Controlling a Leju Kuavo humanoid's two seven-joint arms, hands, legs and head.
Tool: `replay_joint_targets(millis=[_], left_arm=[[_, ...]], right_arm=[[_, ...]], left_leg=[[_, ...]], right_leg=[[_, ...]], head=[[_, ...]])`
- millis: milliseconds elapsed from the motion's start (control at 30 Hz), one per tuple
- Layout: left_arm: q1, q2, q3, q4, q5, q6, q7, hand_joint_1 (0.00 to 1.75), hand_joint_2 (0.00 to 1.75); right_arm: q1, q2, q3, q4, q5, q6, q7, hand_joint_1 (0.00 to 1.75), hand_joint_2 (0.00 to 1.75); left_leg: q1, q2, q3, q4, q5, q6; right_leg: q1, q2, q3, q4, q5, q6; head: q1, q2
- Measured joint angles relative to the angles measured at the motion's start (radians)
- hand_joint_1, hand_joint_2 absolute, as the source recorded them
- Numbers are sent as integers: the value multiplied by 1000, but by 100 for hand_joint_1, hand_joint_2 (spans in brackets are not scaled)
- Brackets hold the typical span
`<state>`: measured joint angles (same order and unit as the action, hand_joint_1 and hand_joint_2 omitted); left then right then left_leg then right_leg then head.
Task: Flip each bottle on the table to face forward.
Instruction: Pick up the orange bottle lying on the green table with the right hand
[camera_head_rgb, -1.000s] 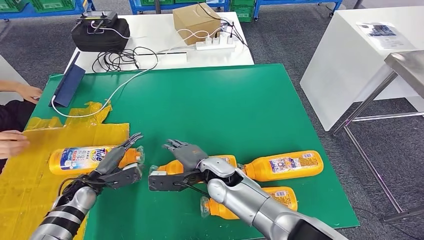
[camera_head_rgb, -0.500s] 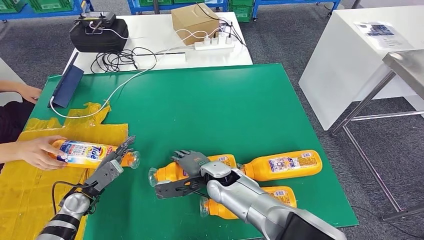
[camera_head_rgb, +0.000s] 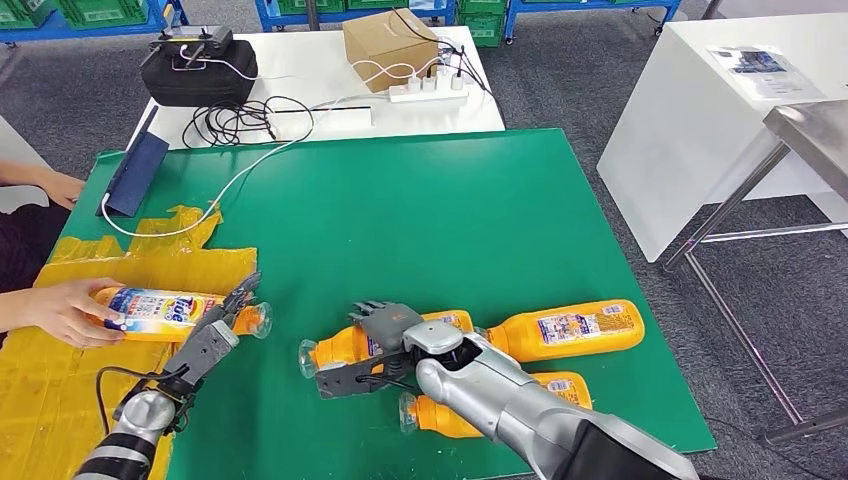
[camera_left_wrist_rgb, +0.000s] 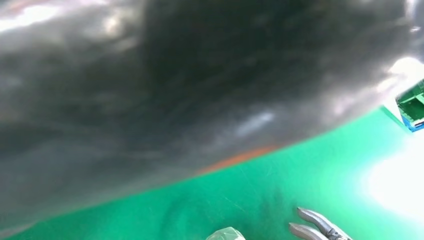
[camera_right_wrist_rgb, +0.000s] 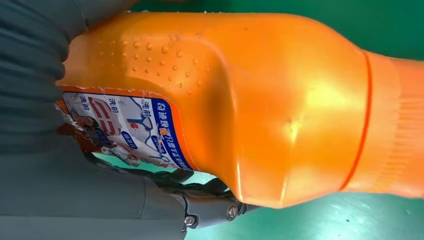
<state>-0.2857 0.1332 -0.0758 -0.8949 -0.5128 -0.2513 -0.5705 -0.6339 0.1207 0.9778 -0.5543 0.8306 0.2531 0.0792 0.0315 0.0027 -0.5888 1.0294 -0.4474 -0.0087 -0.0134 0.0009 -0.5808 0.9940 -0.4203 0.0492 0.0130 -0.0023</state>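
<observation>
1. The green table (camera_head_rgb: 420, 220) carries four orange bottles, all lying on their sides, most of them toward six o'clock in the head view.
2. The right hand (camera_head_rgb: 385, 335) is wrapped around the middle bottle (camera_head_rgb: 395, 340), fingers over its body and thumb beneath; the right wrist view shows the same bottle (camera_right_wrist_rgb: 240, 100) pressed against the grey palm, its printed label partly torn.
3. Its clear cap points toward nine o'clock.
4. At three o'clock from it lies the long bottle (camera_head_rgb: 570, 330), label up, cap end just beside the middle bottle's base.
5. At five o'clock from the right hand lies the near bottle (camera_head_rgb: 560, 390), partly hidden by the silver right arm.
6. The left hand (camera_head_rgb: 215, 335) is held out with its fingers straight and slightly apart, their tips at the neck of the Tide bottle (camera_head_rgb: 165, 312) (I cannot tell if they touch it).
7. A person's hand (camera_head_rgb: 65, 310) grips that bottle's base at nine o'clock, over the yellow sheet (camera_head_rgb: 60, 380).
8. In the left wrist view, dark fingertips (camera_left_wrist_rgb: 315, 227) show above the green surface; much else there is a dark blur.
9. At twelve o'clock, beyond the green table, a white table (camera_head_rgb: 320, 70) holds a cardboard box (camera_head_rgb: 392, 45), a black bag (camera_head_rgb: 200, 65) and a power strip (camera_head_rgb: 430, 88).
</observation>
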Motion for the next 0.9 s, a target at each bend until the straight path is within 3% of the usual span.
replay_joint_targets(millis=[233, 500, 700, 900], left_arm=[[47, 1, 37, -26, 15, 1, -2, 0, 0], [149, 10, 124, -99, 62, -9, -33, 0, 0], [231, -43, 288, -220, 291, -113, -27, 0, 0], [266, -79, 404, -304, 324, -135, -7, 0, 0]], right_arm=[[-1, -21, -1, -19, -21, -31, 2, 0, 175], [23, -87, -40, -136, -76, -37, -12, 0, 175], [83, -173, -68, -290, -109, -37, -20, 0, 175], [138, -250, -96, -410, -123, -40, -20, 0, 175]], left_leg=[[0, 0, 0, 0, 0, 0], [0, -1, -1, 0, 0, 0], [0, -1, -8, 0, 0, 0], [0, -1, -14, 0, 0, 0]], right_leg=[[0, 0, 1, 0, 0, 0], [0, 0, 0, 0, 0, 0], [0, 0, -8, 0, 0, 0], [0, 0, -13, 0, 0, 1]], head=[[0, 0], [0, 0], [0, 0], [0, 0]])
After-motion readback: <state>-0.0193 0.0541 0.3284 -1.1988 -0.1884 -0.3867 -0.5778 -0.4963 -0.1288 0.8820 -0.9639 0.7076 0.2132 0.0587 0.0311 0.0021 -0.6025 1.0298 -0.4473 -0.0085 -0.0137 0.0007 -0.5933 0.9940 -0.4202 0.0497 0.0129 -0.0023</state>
